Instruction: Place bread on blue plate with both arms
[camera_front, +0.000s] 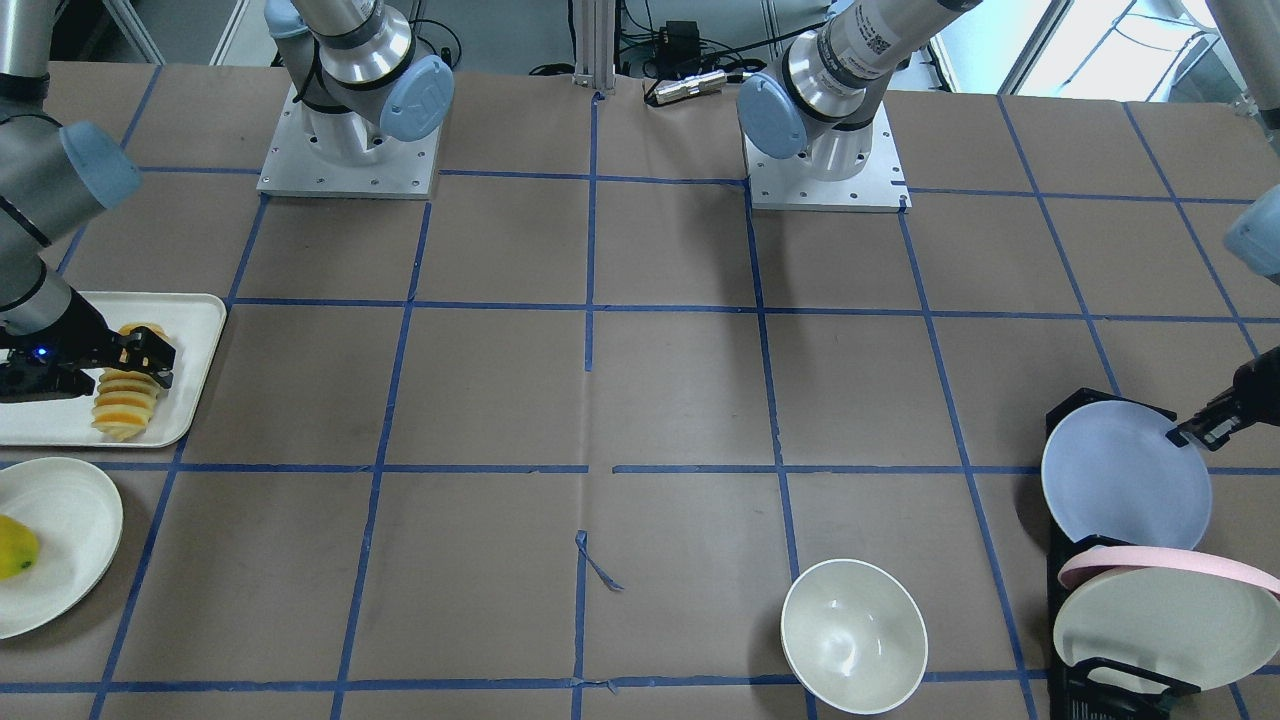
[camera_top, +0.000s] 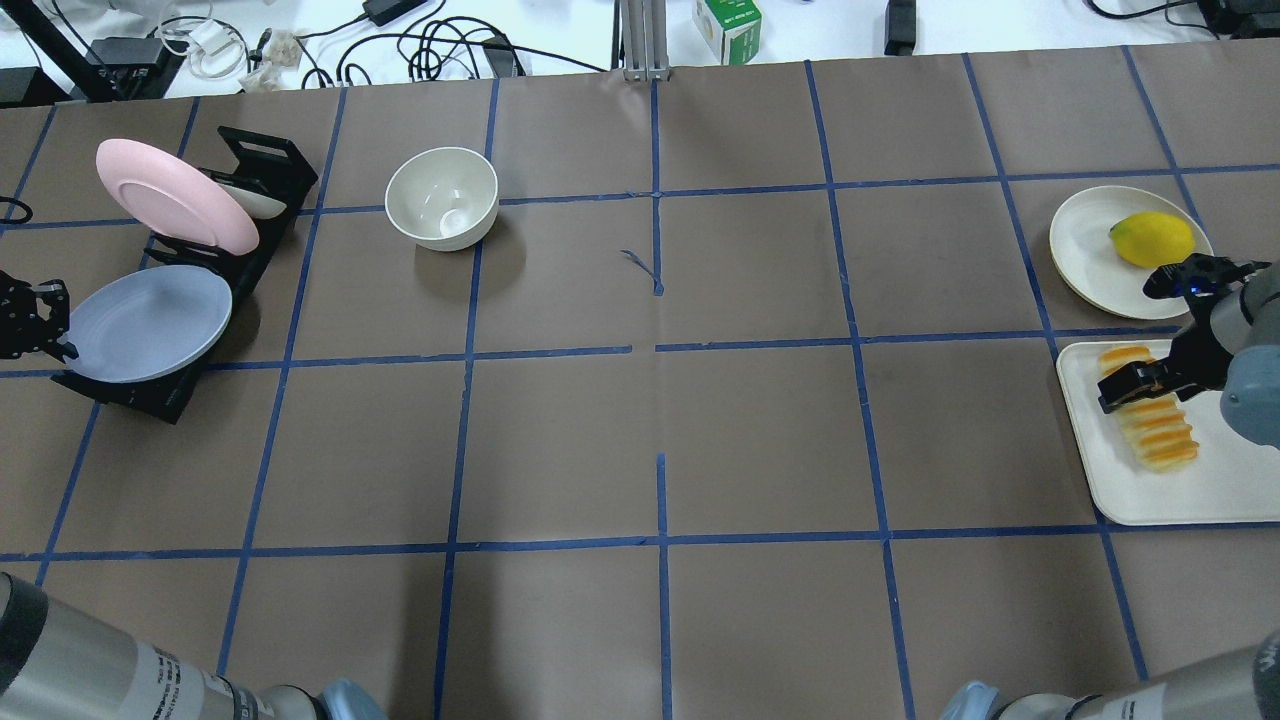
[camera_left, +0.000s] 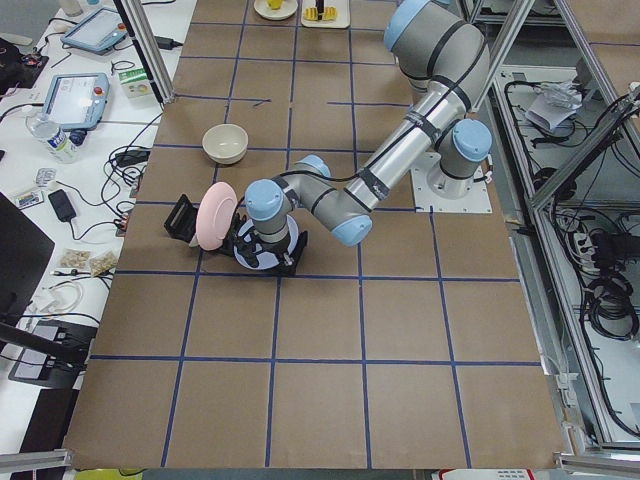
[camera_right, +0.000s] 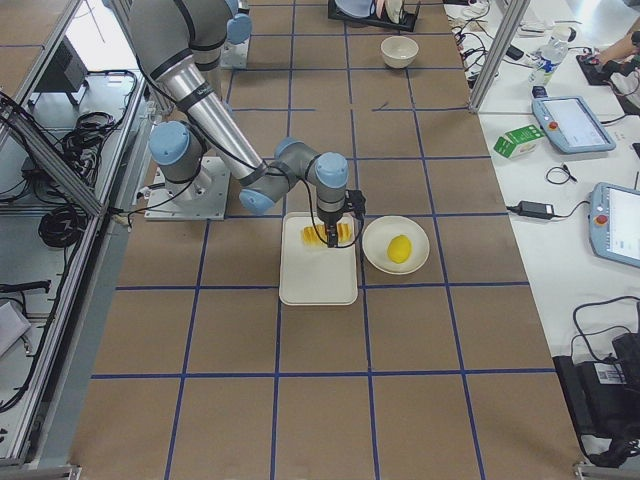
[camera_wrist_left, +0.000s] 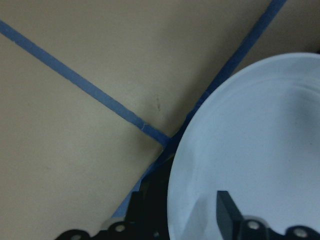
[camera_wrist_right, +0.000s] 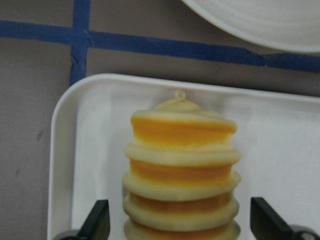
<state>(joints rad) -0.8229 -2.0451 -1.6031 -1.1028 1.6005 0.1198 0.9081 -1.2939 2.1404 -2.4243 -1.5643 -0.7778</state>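
Observation:
The bread lies on a white tray at the robot's right end of the table. My right gripper is open, low over the loaf. In the right wrist view its fingers stand on either side of the bread. The blue plate leans in a black rack at the robot's left end. My left gripper is at its rim. In the left wrist view one finger lies over the plate's face and the jaws are nearly shut on the rim.
A pink-rimmed plate stands in the same rack beside the blue one. A white bowl sits on the table near the rack. A cream plate with a yellow-green fruit sits next to the tray.

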